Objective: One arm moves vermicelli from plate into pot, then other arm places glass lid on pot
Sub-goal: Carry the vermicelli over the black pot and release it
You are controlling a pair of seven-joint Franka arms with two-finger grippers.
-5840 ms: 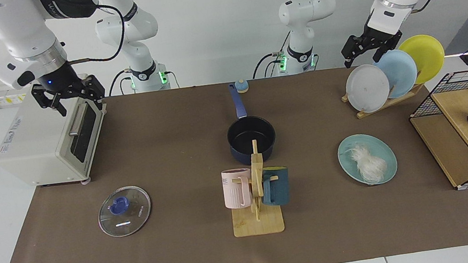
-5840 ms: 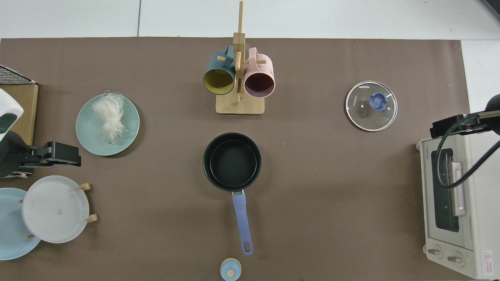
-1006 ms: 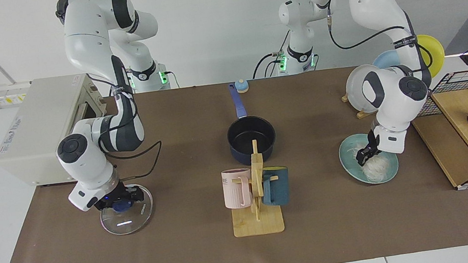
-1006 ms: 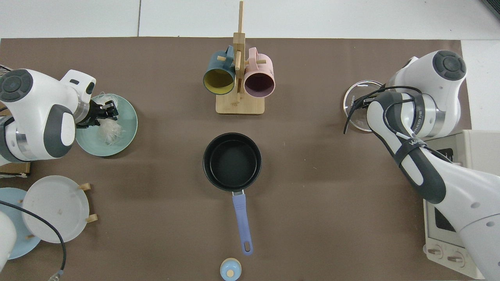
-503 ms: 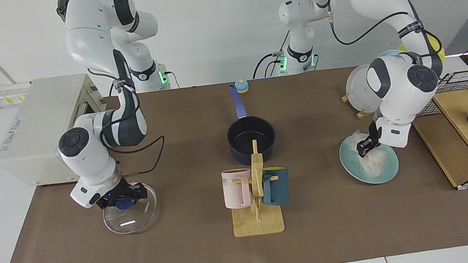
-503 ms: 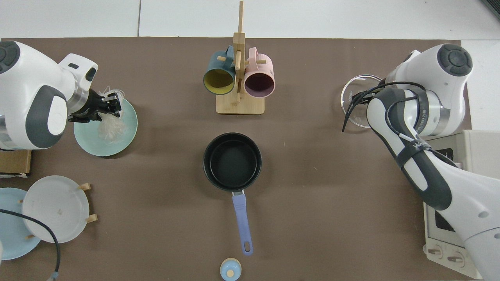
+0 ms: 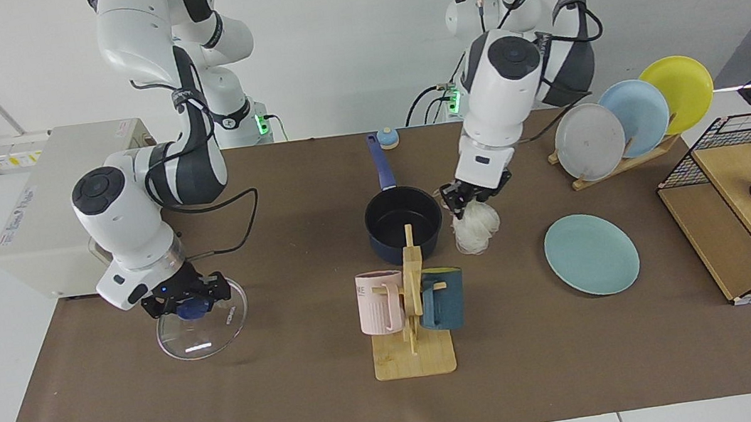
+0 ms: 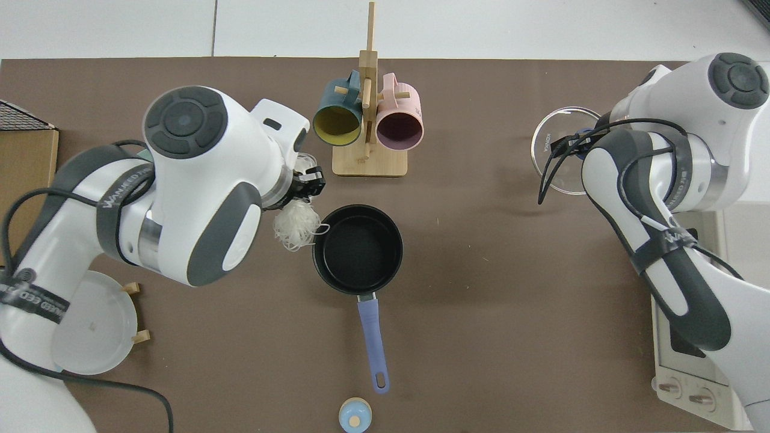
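While left gripper [image 7: 470,197] pinches dangling vermicelli [image 7: 475,226] beside pot [image 7: 403,222], right gripper [image 7: 187,301] clamps lid [image 7: 207,330] knob.

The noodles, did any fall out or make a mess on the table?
No mess shows. The vermicelli hangs in one clump from the left hand, beside the pot, not yet over it. The plate looks bare. The right hand grips the glass lid by its knob.

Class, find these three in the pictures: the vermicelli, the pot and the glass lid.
vermicelli [image 7: 475,231]: facing view, middle of the hanging bundle.
pot [image 8: 358,251]: top view, black inside bottom.
glass lid [image 7: 199,335]: facing view, clear glass near its front rim.
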